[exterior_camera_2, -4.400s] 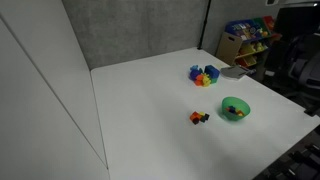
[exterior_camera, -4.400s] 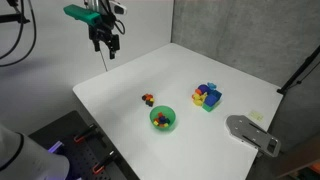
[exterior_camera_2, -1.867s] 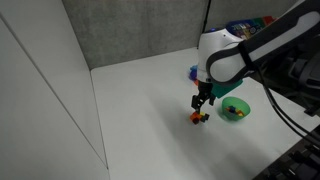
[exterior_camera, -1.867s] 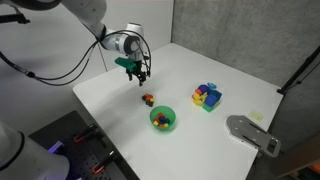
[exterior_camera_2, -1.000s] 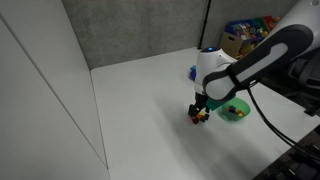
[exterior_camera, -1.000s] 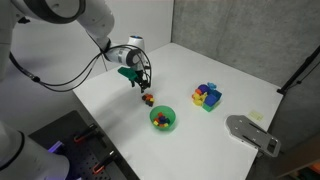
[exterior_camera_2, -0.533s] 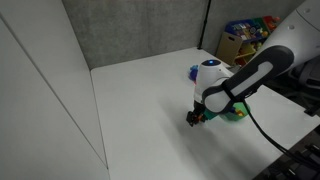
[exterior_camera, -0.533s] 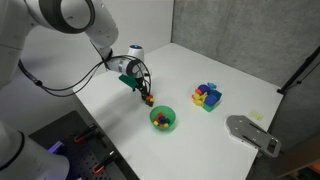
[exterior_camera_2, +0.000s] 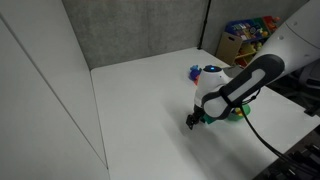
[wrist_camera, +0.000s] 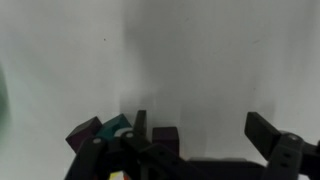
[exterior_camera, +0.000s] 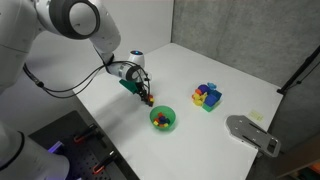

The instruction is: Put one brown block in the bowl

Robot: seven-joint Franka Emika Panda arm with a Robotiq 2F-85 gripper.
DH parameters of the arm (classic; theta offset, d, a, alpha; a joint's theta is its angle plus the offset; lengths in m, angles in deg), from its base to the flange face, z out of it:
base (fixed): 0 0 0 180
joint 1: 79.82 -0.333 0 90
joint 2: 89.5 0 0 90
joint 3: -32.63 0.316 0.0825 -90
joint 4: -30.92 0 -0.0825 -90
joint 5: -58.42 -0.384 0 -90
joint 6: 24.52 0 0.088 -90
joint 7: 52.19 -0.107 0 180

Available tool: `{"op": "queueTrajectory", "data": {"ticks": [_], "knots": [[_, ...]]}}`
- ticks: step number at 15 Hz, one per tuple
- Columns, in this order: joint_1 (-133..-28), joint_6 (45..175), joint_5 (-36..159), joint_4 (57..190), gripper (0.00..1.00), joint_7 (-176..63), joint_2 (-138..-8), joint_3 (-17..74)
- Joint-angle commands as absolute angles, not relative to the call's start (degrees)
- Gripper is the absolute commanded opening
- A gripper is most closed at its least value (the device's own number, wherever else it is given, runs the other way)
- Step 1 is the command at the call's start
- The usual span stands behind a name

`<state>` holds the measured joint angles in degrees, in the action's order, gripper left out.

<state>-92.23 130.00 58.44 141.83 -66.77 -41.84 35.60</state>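
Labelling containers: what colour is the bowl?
The bowl is bright green, clearest in an exterior view.

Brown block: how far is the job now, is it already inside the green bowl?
Done: only the approach; the gripper is down at the small blocks beside the bowl. In hand: the wrist view shows open fingers with the brown block between them, not gripped. Left: close, lift, drop it in the bowl.

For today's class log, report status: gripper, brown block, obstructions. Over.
Gripper low on table, jaws open. Brown block between them, ungripped. Other small blocks crowd beside it; bowl close by.
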Motion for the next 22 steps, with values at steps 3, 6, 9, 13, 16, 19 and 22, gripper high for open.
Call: {"op": "queueTrajectory", "data": {"ticks": [3,6,9,13,16,19,22], "knots": [[-90.3,132.1,56.4,139.9,1.00,-63.5,-39.4,37.1],[-90.2,132.8,56.6,138.9,1.00,-62.9,-38.3,37.2],[-90.5,133.1,56.9,137.5,1.00,-62.8,-37.3,36.9],[-90.8,132.9,57.2,135.4,1.00,-62.8,-36.4,36.3],[-90.9,132.4,57.4,134.5,0.75,-62.4,-36.2,36.1],[-90.8,131.9,57.5,134.6,0.56,-61.8,-36.6,36.3],[-90.7,130.9,57.5,135.1,0.32,-61.1,-37.8,36.4]]}}
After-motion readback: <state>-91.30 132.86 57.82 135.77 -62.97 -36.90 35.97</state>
